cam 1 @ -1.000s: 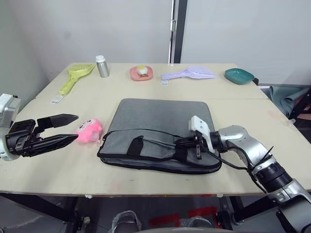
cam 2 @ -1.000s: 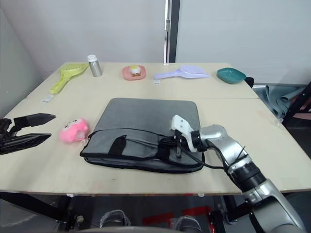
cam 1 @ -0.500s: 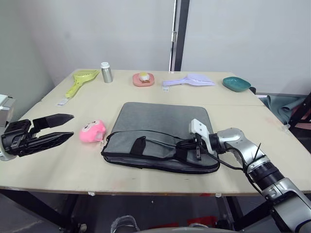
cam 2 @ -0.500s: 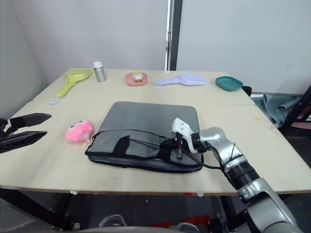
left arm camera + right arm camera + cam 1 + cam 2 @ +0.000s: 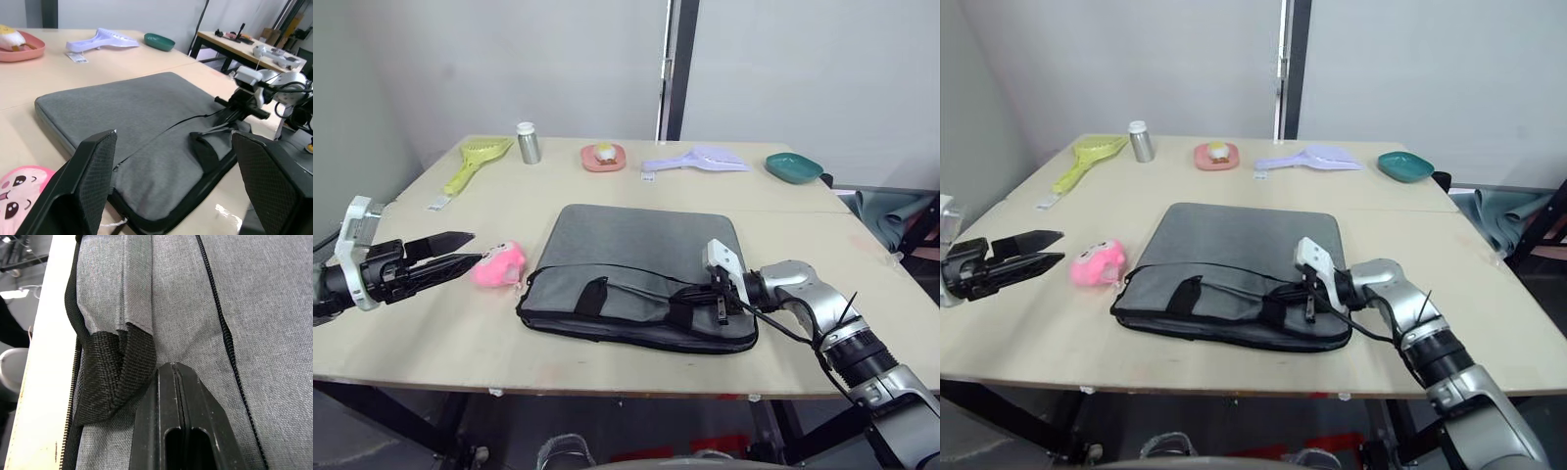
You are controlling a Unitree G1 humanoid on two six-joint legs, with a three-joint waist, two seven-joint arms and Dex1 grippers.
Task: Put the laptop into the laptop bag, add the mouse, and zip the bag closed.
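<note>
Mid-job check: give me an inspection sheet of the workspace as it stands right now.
Surface: wooden table, tan top.
Job's things: laptop bag lying flat near the front edge.
Clutter: pink plush toy left of the bag; along the far edge green scoop, metal bottle, pink dish, lilac scoop, teal bowl.
Grippers: left gripper open, beside the plush; right gripper shut, on the bag by its strap handle.
Cables: black cable along the right arm.
Surroundings: second table off to the right.
</note>
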